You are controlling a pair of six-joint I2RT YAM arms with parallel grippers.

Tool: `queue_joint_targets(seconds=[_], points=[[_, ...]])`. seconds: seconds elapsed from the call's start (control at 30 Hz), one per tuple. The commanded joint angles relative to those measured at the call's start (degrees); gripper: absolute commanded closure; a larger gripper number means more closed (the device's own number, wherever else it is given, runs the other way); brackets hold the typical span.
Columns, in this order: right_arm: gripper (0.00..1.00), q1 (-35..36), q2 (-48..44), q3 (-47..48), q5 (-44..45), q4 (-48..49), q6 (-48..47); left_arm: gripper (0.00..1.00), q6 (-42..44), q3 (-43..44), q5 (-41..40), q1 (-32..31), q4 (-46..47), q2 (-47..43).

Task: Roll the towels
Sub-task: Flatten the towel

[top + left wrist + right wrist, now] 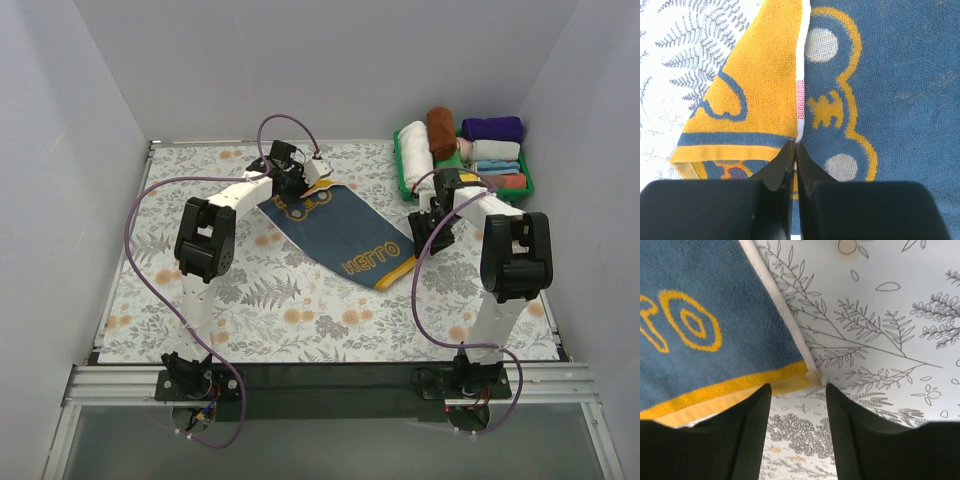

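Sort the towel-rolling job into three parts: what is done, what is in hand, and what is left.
Done: the rust-brown towel lies rolled in the green tray. In hand: the blue-and-yellow towel lies mostly flat. The left fingers are shut on its far edge, with one corner folded over. The right fingers are open beside a corner at the opposite end. Left: rolling that whole towel.

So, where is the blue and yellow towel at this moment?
In the top view the towel lies spread diagonally in the centre, between the left pincer at its far corner and the right pincer at its right corner.
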Motion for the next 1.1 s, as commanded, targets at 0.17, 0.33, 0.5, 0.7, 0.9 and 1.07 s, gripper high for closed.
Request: queue_joint_targets(seconds=[0.17,0.33,0.5,0.7,0.9,1.07], points=[[0.87,3.09,3.06,-4.24,4.66,7.79,1.70,1.00,-0.52,1.96,1.94,0.35,-0.35,-2.66],[0.99,3.01,1.14,-3.28,4.48,7.17,-1.10,1.00,-2.10,5.81,4.57,3.16,-4.99,-3.89],[0.99,1.60,-6.50,1.46,4.67,5.50,-6.99,1.00,-1.75,10.65,5.46,7.20,-8.69,-6.18],[0.99,1.34,-12.05,10.08,3.00,2.61,-13.14,1.00,-1.40,13.12,7.48,10.72,-12.04,-10.92],[0.99,1.34,-18.81,14.04,1.68,1.20,-16.57,1.00,-1.58,11.28,8.36,13.27,-13.27,-19.27],[0.99,1.34,-27.58,13.61,0.09,0.06,-19.47,1.00,-0.35,7.95,9.07,14.94,-16.87,-28.49]])
